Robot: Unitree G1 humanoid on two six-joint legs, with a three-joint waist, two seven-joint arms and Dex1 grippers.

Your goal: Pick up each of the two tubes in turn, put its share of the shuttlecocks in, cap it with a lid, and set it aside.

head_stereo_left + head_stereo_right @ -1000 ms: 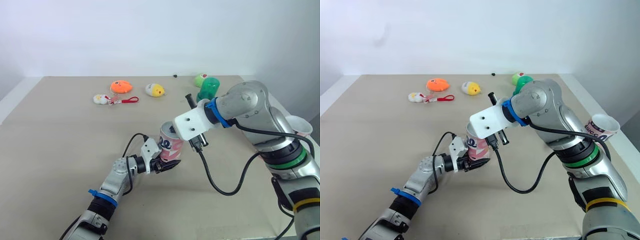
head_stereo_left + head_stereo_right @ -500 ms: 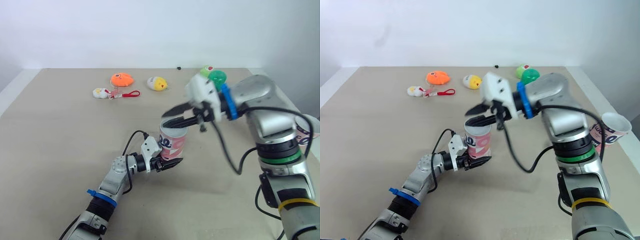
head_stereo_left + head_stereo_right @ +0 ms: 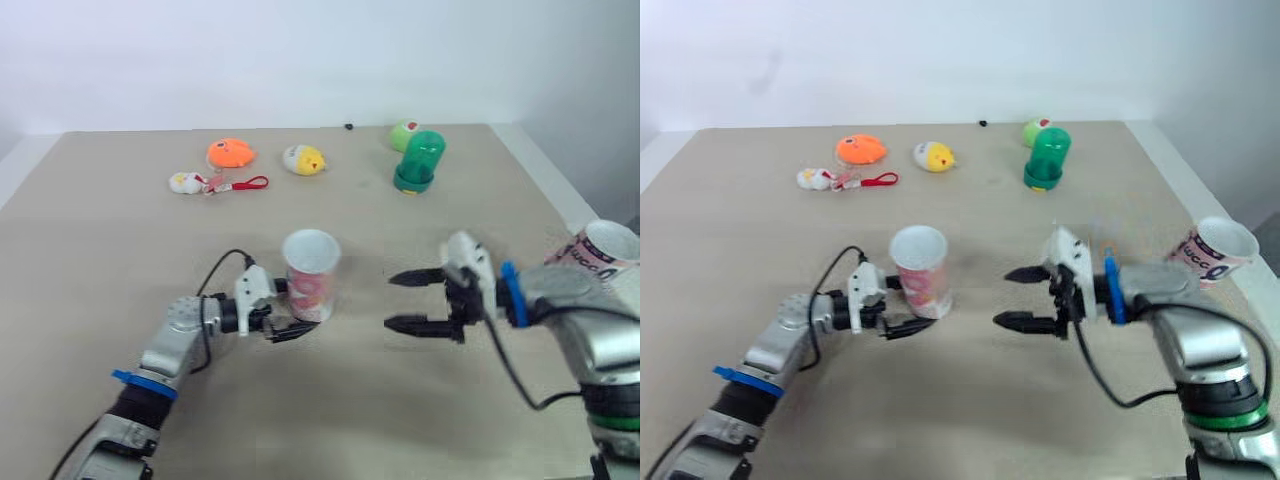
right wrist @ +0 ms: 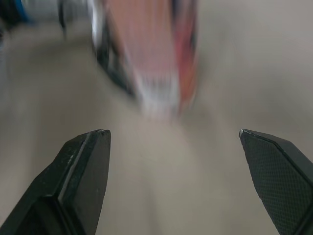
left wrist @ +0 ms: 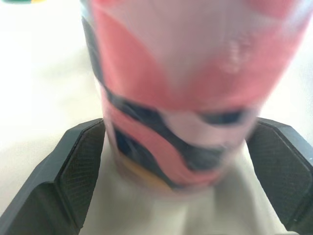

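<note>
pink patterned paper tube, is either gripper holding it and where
Neither is: the left gripper is open around the pink patterned paper tube low on its side wall, near the base. The right gripper is open and empty.

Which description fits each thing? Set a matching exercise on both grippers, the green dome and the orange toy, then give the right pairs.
Column one
1. left gripper
2. right gripper
3. green dome
4. orange toy

Column two
A. far side of the table, on the left
B. open, holding nothing
C. far side of the table, on the right
D. open around the tube

Pairs: 1-D, 2-B, 3-C, 4-A
</note>
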